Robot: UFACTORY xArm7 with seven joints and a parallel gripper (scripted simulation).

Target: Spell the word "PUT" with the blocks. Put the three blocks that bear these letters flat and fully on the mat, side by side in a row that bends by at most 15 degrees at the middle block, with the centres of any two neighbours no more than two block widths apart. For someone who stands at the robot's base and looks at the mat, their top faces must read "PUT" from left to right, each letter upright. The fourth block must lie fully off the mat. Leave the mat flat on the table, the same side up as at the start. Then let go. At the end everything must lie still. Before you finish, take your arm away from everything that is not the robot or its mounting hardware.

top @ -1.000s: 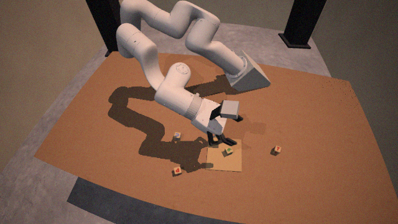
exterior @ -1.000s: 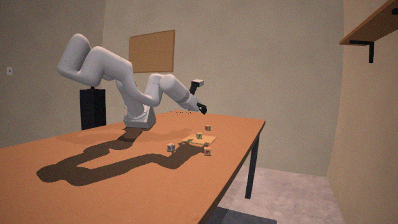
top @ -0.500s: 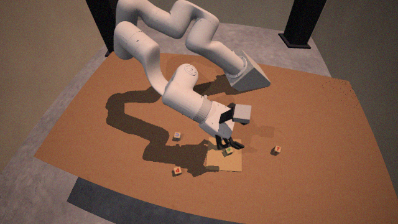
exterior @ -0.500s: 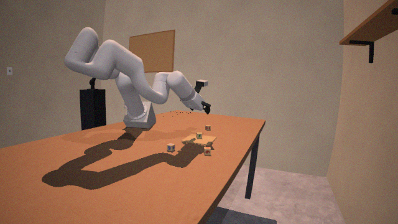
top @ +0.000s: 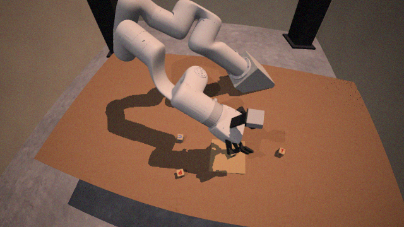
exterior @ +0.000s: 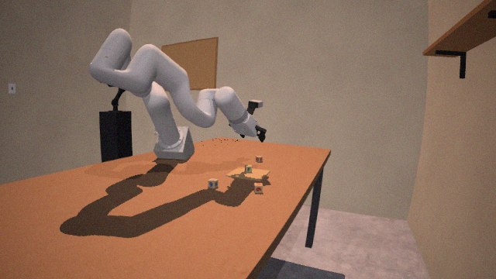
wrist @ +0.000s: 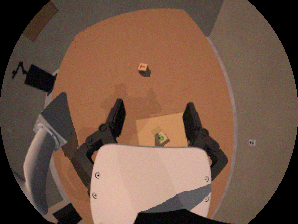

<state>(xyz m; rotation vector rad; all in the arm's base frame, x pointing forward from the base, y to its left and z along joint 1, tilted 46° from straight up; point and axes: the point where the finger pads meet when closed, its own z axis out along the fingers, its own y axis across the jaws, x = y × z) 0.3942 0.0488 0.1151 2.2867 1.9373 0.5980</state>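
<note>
The tan mat (top: 228, 159) lies flat near the table's front edge. A block with a green letter (exterior: 248, 168) sits on the mat (exterior: 249, 173); the fingers hide it in the top view. The U block (top: 179, 137), with a blue letter, lies off the mat to its left. The P block (top: 180, 173), with a red letter, lies off the mat near its front left corner. The T block (top: 281, 151), with a red letter, lies off the mat to its right. My gripper (top: 238, 148) (exterior: 261, 136) is open and empty, well above the mat. In the wrist view the green-letter block (wrist: 160, 139) shows between my open fingers, and the T block (wrist: 144, 67) lies beyond.
The arm's base (top: 252, 77) stands at the back of the table. The arm casts a long shadow across the table left of the mat. Two black posts (top: 304, 25) stand behind the table. The table edge runs close in front of the P block.
</note>
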